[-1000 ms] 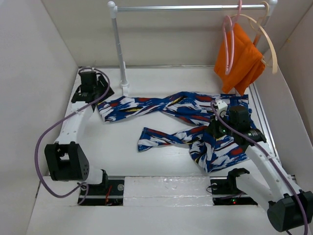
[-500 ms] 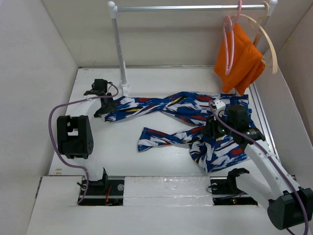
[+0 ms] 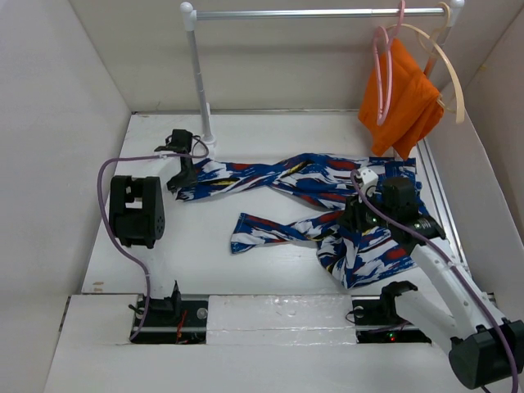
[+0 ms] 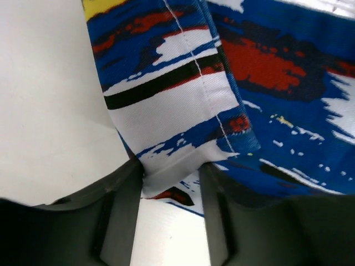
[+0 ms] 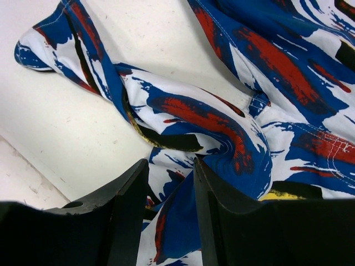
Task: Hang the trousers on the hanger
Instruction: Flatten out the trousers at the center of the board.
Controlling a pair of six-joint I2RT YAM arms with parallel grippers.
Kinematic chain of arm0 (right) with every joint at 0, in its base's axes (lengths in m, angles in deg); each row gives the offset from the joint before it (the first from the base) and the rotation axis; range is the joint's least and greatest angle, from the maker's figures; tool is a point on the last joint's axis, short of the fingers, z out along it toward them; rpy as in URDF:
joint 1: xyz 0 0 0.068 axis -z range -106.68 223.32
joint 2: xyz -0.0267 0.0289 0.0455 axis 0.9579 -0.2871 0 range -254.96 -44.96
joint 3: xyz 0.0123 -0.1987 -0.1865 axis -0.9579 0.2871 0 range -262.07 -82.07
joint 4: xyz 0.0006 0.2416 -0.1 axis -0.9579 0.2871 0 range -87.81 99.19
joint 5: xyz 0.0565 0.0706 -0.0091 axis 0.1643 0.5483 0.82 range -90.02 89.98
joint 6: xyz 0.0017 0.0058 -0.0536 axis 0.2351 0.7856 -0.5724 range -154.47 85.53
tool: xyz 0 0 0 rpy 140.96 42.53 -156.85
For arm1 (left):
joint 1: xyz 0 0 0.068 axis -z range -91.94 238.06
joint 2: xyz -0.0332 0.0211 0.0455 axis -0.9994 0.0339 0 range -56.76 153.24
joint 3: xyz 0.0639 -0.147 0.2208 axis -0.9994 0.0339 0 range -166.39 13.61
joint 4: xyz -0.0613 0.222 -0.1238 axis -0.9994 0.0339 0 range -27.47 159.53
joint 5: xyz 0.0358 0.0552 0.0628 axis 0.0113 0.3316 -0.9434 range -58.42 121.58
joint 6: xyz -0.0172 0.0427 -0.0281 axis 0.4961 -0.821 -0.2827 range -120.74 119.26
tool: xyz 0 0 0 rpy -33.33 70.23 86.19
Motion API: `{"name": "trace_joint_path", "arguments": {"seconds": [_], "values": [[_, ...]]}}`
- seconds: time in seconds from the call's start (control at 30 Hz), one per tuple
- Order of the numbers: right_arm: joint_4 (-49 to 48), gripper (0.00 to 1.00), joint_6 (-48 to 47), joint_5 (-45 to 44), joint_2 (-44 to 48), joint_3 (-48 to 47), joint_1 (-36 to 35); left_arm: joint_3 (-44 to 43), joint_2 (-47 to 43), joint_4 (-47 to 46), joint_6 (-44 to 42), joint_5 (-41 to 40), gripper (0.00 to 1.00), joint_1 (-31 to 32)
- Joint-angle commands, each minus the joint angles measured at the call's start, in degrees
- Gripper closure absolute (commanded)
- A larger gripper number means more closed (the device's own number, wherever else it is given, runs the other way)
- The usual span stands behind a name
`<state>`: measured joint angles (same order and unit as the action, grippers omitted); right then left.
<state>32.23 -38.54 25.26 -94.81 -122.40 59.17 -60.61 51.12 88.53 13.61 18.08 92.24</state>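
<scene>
The trousers lie twisted and bunched across the table, blue with white, red, black and yellow strokes. My left gripper is at the far-left leg end. In the left wrist view its jaws are closing on the crumpled hem corner of the trousers. My right gripper is above the bunched part of the trousers at the right. In the right wrist view its jaws are part open over a bunched fold of the trousers. The pink hanger hangs on the rail at the back right.
A white rail on a post spans the back. A cream hanger carrying an orange cloth hangs beside the pink one. White walls close in the left, right and back.
My left arm has swung in from the far-left corner to the trousers' leg end and is closing on the hem. My right arm has stayed still above the bunched trousers.
</scene>
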Motion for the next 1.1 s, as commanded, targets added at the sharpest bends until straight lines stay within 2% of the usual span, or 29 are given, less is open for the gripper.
{"name": "trace_joint_path", "arguments": {"seconds": [0.0, 0.03, 0.07, 0.1, 0.23, 0.4, 0.47, 0.57, 0.77, 0.87, 0.9, 1.0, 1.07], "values": [[-0.7, 0.56, -0.1, 0.5, 2.2, 0.4, -0.5, -3.3, 0.3, 0.3, 0.1, -4.4, 0.62, 0.6], [-0.1, 0.56, -0.1, 0.1, 2.5, 0.6, -0.5, -3.2, 0.3, 0.2, 0.7, -5.3, 0.75, 0.6], [0.1, 0.56, 0.0, -0.4, 2.9, 0.8, -1.0, -2.8, -0.5, -0.2, 1.1, -5.5, 0.95, 0.6], [0.2, 0.56, -0.1, -0.7, 3.2, 1.0, -1.1, -2.4, -1.1, -0.1, 1.9, -5.7, 1.00, 0.6], [0.5, 0.51, -1.0, -0.6, 3.2, 2.4, -1.8, -0.8, -8.7, 0.1, 5.2, -5.0, 1.00, 0.6], [0.0, 0.46, -0.9, -2.8, 0.5, 1.0, -5.7, -0.8, -25.8, 4.3, 11.2, 1.7, 1.00, -1.4], [-0.1, 0.45, -1.4, -4.8, -1.3, -0.6, -7.0, -1.4, -32.7, 6.9, 14.4, 1.4, 1.00, -1.4], [-0.1, 0.44, -2.1, -5.9, -3.1, -2.4, -8.4, -1.0, -39.5, 10.5, 19.0, 0.2, 1.00, -0.7], [-0.7, 0.44, -2.5, -6.2, -5.9, -6.6, -8.4, -2.0, -48.4, 16.5, 26.5, 3.8, 1.00, -0.7], [-1.7, 0.44, -2.2, -7.2, -7.8, -8.2, -8.4, -2.2, -49.7, 16.4, 30.2, 4.4, 1.00, -1.5], [-3.3, 0.41, -2.1, -7.7, -10.6, -9.2, -8.4, -1.6, -48.2, 14.6, 30.3, 2.7, 1.00, -2.6], [-4.9, 0.40, -2.5, -7.8, -13.0, -9.8, -8.4, -2.9, -41.7, 12.2, 29.0, 1.4, 1.00, -5.3], [-4.1, 0.40, -3.1, -6.7, -16.2, -12.0, -8.4, -6.5, -32.9, 8.2, 27.1, -1.3, 1.00, -7.0]]}}
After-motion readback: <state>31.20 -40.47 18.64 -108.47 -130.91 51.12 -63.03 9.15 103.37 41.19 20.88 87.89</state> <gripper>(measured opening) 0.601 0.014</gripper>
